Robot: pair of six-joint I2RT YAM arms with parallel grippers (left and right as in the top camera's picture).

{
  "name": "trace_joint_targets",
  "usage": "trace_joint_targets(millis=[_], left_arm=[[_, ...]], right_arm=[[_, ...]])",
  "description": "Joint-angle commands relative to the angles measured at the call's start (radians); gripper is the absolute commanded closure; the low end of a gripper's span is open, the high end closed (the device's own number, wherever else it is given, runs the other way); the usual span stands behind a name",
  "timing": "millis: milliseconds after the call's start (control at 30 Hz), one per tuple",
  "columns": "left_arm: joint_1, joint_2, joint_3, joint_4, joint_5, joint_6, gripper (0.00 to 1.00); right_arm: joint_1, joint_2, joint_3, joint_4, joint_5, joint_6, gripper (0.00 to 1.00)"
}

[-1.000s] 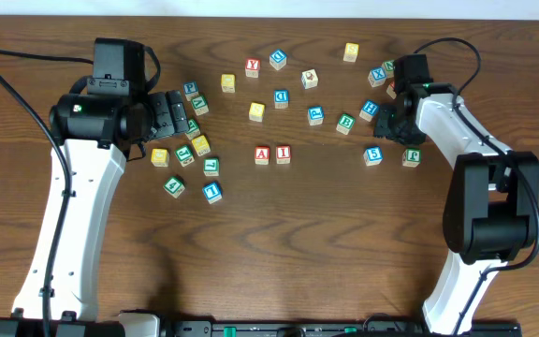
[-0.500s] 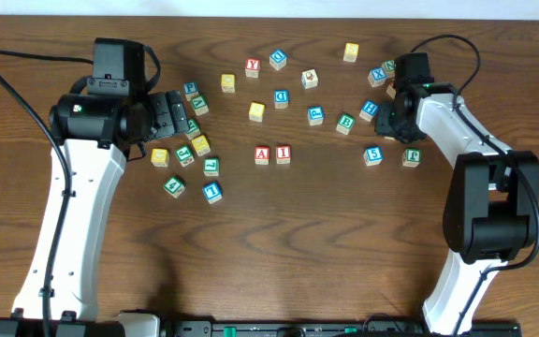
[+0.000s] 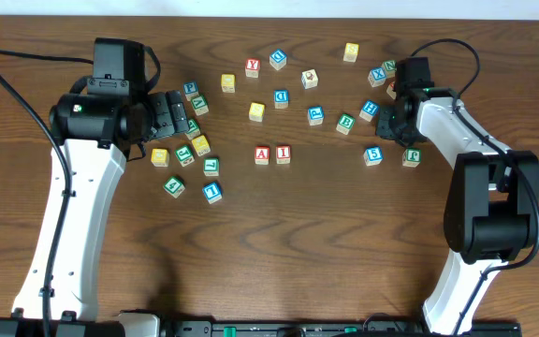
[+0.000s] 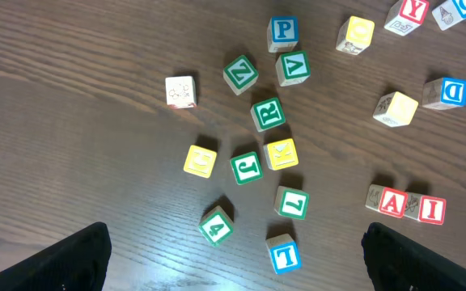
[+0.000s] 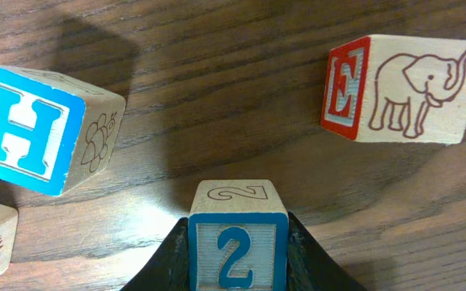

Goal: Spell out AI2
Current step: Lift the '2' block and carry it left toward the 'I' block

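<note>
A red A block [image 3: 262,155] and a red I block [image 3: 283,153] sit side by side at the table's middle; they also show in the left wrist view, A [image 4: 391,202] and I [image 4: 430,209]. My right gripper [image 3: 397,120] is at the right back, shut on a blue 2 block [image 5: 237,242], held between its black fingers [image 5: 237,271] just over the wood. The 2 block is hidden under the gripper in the overhead view. My left gripper [image 3: 169,116] is open and empty above the left cluster of blocks [image 4: 237,263].
A blue H block [image 5: 31,129] and a red E block with an elephant [image 5: 399,87] lie close to the 2 block. Several loose letter blocks are scattered across the back [image 3: 281,97] and left [image 3: 211,167]. S [image 3: 373,155] and a green block [image 3: 412,157] lie near the right arm.
The right gripper has closed on the 2 block. The left arm and the blocks have not moved.
</note>
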Motion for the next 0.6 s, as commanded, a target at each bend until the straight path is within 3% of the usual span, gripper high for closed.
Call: trace_joint_targets(millis=[0, 233, 567], left_arm=[[0.004, -0.005, 0.022, -0.006, -0.013, -0.005, 0.02], [0.004, -0.005, 0.022, -0.006, -0.013, -0.005, 0.02], [0.004, -0.005, 0.022, -0.006, -0.013, -0.005, 0.02]], right_arm=[[-0.003, 0.008, -0.011, 0.007, 0.022, -0.014, 0.79], [-0.003, -0.002, 0.003, -0.007, 0.021, -0.013, 0.9], [-0.003, -0.191, 0.003, -0.098, -0.032, -0.013, 0.84]])
